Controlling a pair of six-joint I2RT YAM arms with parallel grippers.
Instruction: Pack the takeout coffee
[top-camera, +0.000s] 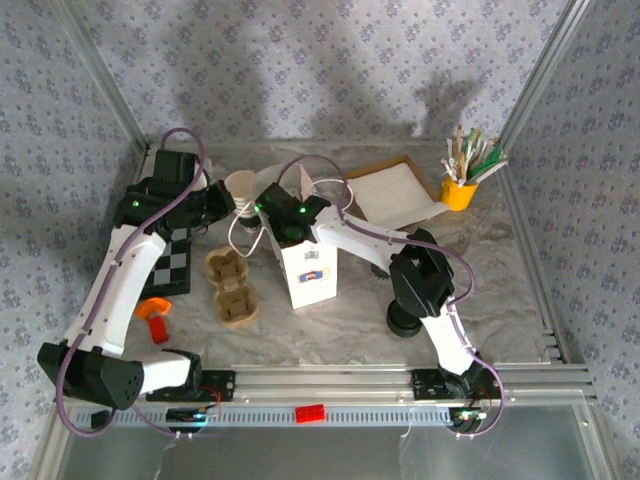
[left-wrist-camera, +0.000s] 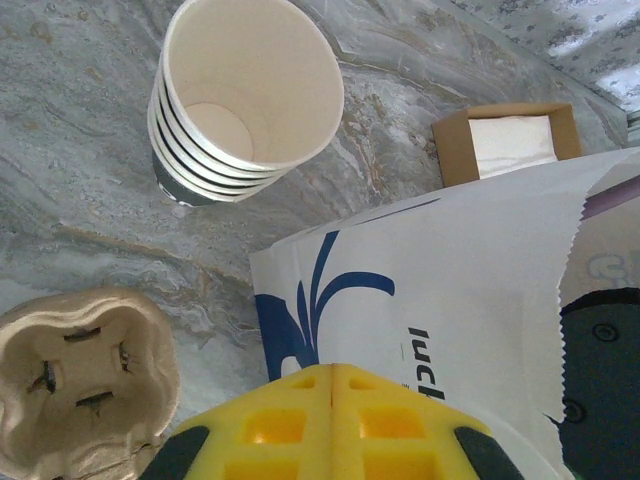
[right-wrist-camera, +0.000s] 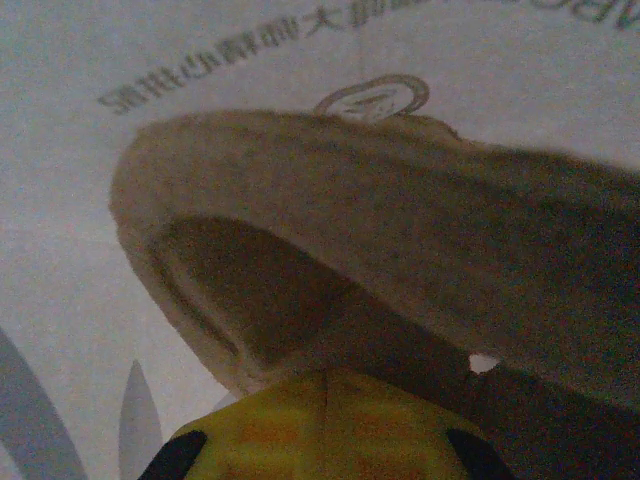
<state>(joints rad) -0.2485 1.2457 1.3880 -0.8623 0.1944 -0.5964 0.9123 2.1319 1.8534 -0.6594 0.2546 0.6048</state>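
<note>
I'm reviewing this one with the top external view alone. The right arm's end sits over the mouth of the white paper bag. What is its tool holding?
Observer: In the right wrist view, the right tool is shut on the rim of a brown pulp tray. The tray is seen from underneath against the printed inner wall of the white bag.
Operator: And the left tool?
Observer: In the left wrist view, the left tool is shut, its yellow fingers pressed together in front of the bag's side. I cannot tell whether it pinches any paper.
Operator: Is the cup behind the left arm a single one?
Observer: No. It is a stack of cups, nested and lidless, and the top one is empty.
</note>
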